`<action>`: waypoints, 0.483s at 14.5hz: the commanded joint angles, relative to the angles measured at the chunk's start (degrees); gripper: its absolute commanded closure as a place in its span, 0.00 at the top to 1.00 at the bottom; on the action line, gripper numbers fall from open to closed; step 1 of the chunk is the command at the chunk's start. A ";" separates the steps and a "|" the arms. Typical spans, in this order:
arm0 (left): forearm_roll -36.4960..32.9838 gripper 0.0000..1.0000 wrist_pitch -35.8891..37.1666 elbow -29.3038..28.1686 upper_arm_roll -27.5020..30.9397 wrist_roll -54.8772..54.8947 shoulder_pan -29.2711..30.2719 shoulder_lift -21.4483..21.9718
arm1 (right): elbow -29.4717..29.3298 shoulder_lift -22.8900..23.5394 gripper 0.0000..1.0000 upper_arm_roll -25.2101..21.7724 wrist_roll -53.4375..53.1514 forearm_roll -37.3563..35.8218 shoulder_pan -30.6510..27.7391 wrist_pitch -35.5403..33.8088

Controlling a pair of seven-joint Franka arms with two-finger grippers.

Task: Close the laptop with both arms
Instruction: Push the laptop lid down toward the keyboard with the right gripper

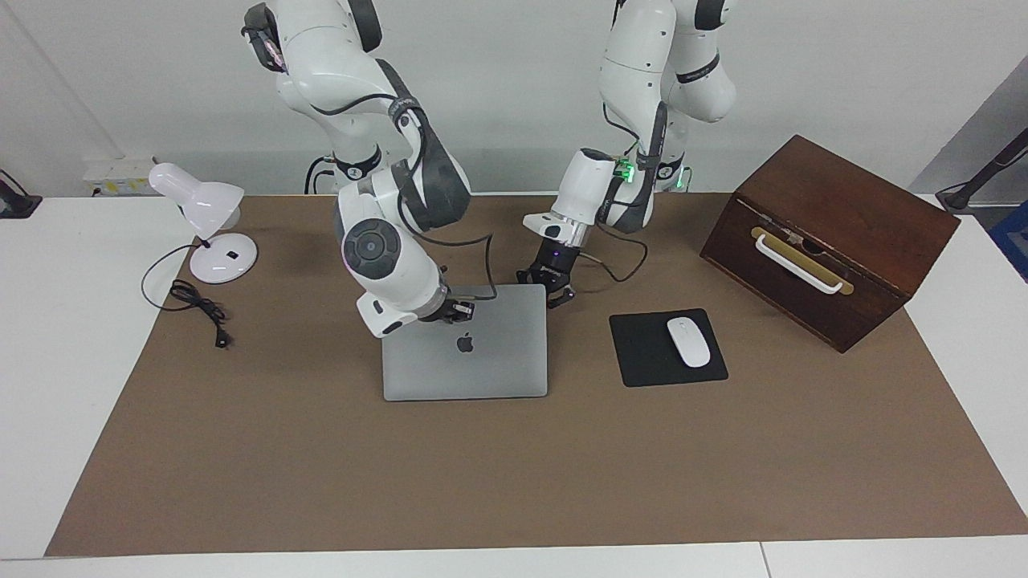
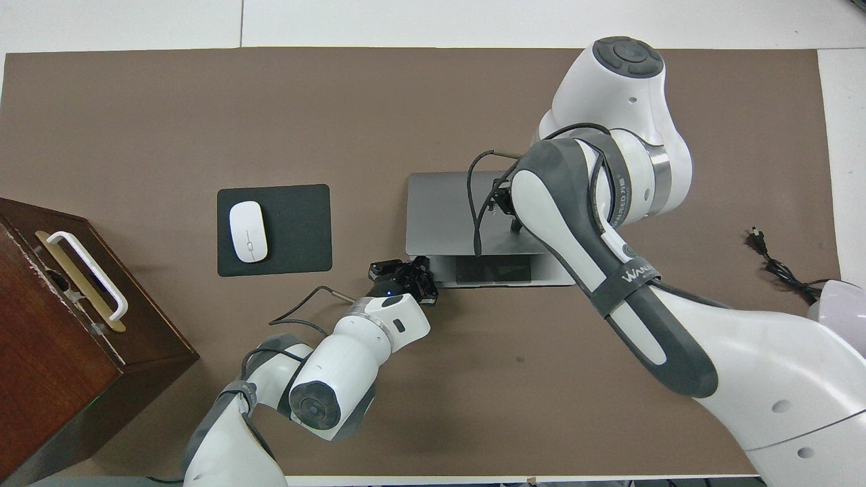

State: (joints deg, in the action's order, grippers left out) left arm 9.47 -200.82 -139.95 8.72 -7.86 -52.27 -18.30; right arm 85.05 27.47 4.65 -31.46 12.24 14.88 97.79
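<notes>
Two closed grippers, left gripper (image 1: pixel 554 295) and right gripper (image 1: pixel 458 309), touch one nearly shut laptop (image 1: pixel 474 361).

White mouse (image 1: pixel 688 342) on black mouse pad (image 1: pixel 638 353), wooden box (image 1: pixel 831 238) w/ handle, white desk lamp (image 1: pixel 201 221), brown mat (image 1: pixel 514 474).

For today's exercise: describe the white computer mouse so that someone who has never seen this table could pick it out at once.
Start at the big dark wooden box at the left arm's end of the brown mat. Between it and the silver laptop lies a black mouse pad. The mouse is the small white oval lying on that pad, the only white thing on black.
</notes>
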 commanded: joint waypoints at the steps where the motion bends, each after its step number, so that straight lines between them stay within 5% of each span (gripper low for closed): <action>1: 0.91 0.00 0.07 -2.61 1.12 1.35 -0.99 0.02 | 7.49 -4.26 0.00 0.45 -0.62 0.94 -1.08 1.70; 7: 0.91 0.00 0.07 -2.70 1.21 1.44 -0.99 -0.07 | 13.64 -6.46 0.00 0.45 -0.19 0.94 -1.08 5.56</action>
State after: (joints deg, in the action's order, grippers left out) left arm 9.47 -200.82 -139.96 8.72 -7.74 -52.27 -18.29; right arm 94.00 23.75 4.61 -31.46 12.24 14.52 100.59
